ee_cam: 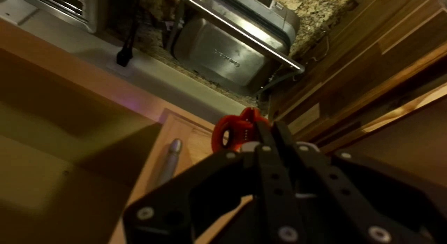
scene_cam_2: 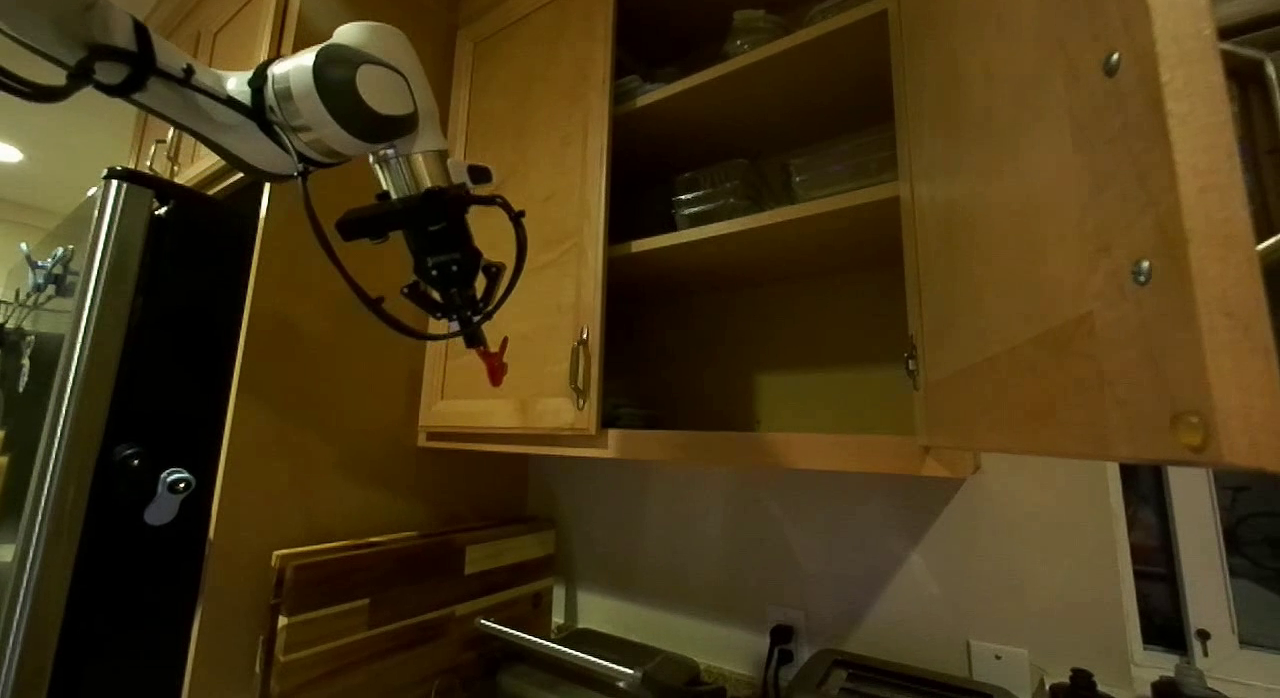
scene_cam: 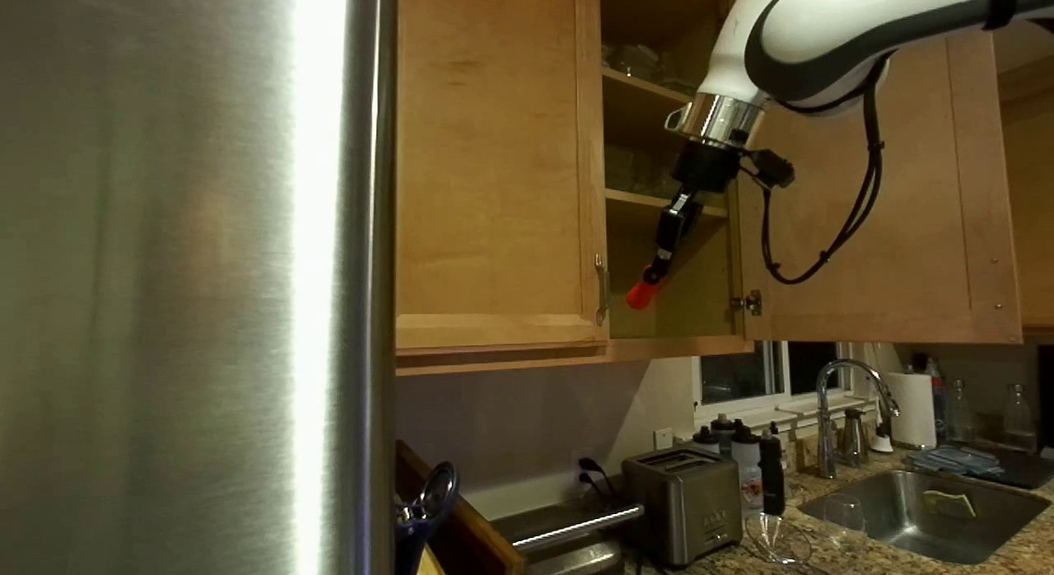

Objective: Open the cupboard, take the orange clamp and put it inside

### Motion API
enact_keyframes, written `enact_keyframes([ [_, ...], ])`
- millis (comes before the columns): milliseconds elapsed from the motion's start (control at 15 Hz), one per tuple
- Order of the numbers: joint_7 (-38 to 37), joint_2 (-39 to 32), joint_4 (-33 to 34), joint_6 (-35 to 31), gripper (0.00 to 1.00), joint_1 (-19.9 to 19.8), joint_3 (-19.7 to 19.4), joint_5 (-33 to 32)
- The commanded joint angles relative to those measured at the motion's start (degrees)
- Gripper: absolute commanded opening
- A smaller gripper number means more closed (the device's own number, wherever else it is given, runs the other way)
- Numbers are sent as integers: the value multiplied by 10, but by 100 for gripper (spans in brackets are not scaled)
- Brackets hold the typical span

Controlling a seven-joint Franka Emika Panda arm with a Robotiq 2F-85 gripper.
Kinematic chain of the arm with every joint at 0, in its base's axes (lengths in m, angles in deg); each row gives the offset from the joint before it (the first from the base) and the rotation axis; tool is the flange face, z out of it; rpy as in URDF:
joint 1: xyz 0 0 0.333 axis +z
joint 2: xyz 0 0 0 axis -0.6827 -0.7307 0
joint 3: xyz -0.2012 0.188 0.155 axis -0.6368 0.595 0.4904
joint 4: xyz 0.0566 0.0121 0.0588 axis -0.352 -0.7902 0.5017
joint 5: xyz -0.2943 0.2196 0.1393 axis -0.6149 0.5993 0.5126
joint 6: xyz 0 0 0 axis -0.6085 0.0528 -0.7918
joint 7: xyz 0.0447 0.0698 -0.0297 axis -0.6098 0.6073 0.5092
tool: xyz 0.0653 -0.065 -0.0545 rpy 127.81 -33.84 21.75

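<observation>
Clamp (ee_cam: pixel 241 127) hangs off your gripper (ee_cam: pixel 271 130), fingers pinched on it, outside open cupboard (scene_cam_2: pixel 760 450), out front of closed door (scene_cam_2: pixel 555 178). Only wrist view gets you hole through clamp, btw; window (scene_cam: pixel 741 377) shows in both exterior views only.

Clamp (scene_cam_2: pixel 494 365): in gripper (scene_cam_2: pixel 474 338), before cupboard (scene_cam_2: pixel 760 446) | containers (scene_cam_2: pixel 715 190): on shelf (scene_cam_2: pixel 760 219) inside cupboard | toaster (scene_cam: pixel 683 509): on counter (scene_cam: pixel 856 558) beneath cupboard | in an exterior view, bottles (scene_cam: pixel 747 461): on counter between toaster and sink (scene_cam: pixel 902 525)
</observation>
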Motion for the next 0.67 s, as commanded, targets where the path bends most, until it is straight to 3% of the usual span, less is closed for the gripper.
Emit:
enact_keyframes([
  [0,-40,-23,26,-16,3,-29,-12,-29],
  [600,-105,-119,78,-77,3,-67,-49,-12],
])
